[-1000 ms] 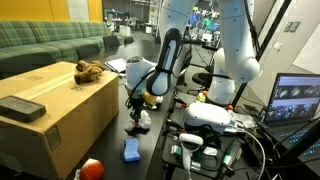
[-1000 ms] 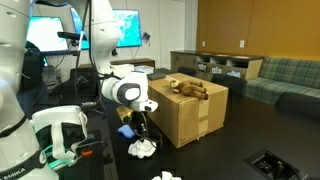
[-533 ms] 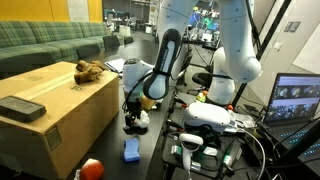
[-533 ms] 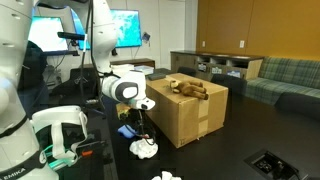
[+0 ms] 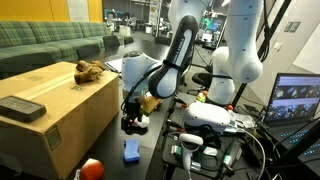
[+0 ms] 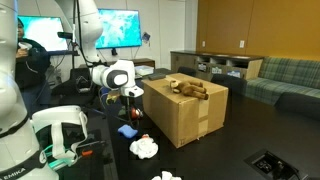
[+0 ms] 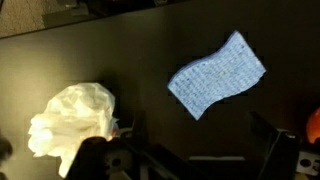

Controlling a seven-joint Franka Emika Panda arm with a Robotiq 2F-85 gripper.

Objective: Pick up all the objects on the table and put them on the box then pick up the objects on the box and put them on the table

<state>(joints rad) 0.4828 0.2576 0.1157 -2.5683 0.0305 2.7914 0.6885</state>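
The gripper (image 7: 190, 160) hangs over the table (image 7: 60, 50), fingers (image 7: 285, 155) spread wide and empty: white wad (image 7: 72, 122) beside one, blue cloth (image 7: 216, 72) beyond them. The box (image 5: 60, 125) carries a plush toy (image 5: 88, 70) and a dark block (image 5: 22, 107).

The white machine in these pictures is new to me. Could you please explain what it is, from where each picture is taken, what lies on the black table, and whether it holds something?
It is a robot arm with a two-fingered end effector. Two pictures come from cameras standing in the room. The third comes from a camera on the wrist, looking down at the table. On this black surface lie a crumpled white wad, a blue cloth and an orange round thing. On the cardboard box sit a brown plush toy and a dark flat block. The end effector is open and holds nothing.
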